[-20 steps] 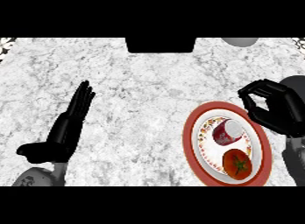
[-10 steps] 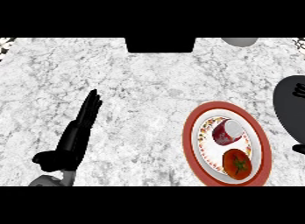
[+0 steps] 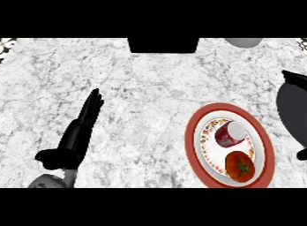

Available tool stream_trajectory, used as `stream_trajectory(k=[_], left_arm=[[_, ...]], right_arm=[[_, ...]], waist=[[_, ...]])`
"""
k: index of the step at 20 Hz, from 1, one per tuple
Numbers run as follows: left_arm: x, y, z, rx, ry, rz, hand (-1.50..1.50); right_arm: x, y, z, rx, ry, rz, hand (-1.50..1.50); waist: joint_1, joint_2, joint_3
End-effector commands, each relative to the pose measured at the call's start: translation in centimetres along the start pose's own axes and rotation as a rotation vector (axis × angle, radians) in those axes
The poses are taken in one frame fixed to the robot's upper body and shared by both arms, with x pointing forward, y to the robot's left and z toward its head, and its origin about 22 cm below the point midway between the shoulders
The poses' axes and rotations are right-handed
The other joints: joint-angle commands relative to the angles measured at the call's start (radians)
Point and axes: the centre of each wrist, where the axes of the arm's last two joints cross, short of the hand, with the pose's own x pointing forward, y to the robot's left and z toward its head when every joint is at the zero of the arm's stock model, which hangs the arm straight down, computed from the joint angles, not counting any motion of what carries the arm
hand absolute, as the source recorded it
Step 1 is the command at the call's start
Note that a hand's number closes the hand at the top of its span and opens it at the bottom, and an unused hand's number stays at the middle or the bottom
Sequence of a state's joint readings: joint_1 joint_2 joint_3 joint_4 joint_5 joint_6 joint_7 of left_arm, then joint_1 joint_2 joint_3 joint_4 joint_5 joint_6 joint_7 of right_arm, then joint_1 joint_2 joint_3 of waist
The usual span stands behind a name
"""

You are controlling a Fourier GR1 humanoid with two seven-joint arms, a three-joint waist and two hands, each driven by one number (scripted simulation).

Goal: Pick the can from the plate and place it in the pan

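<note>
A red can (image 3: 229, 133) with a pale top stands upright in the upper half of a red-rimmed plate (image 3: 194, 132). A dark grey pan (image 3: 298, 115) sits just right of the plate, cut off by the view's right edge. My right hand (image 3: 305, 83) shows only as black parts at that edge, over the pan's far rim, apart from the can. At the left of the counter my left hand (image 3: 78, 132) rests open, fingers straight and pointing away.
A red tomato (image 3: 239, 167) lies on the plate below the can. A black block (image 3: 162, 44) and a grey round object (image 3: 244, 42) sit at the counter's far edge. White marble counter (image 3: 149, 101) spreads between my left hand and the plate.
My right hand has moved right, from above the plate's upper right rim to the view's edge over the pan. My left hand has shifted slightly right and down.
</note>
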State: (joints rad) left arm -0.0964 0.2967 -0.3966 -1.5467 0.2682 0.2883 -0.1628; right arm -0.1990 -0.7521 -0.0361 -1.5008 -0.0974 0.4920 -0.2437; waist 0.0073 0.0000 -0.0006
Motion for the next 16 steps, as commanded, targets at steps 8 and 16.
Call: stream_trajectory(k=[8,16], left_arm=[[-1.0,0.5,-0.5,-0.003,-0.005,0.008,0.0],[-0.6,1.4,-0.3,0.004,0.009,0.005,0.0]], right_arm=[[2.4,6.8,-6.1,0.36,0.172,0.361,-1.5],[1.5,10.0,-5.9,0.423,0.249,0.443,-1.5]], waist=[[0.009,0.004,0.0],[-0.006,0.0,0.001]])
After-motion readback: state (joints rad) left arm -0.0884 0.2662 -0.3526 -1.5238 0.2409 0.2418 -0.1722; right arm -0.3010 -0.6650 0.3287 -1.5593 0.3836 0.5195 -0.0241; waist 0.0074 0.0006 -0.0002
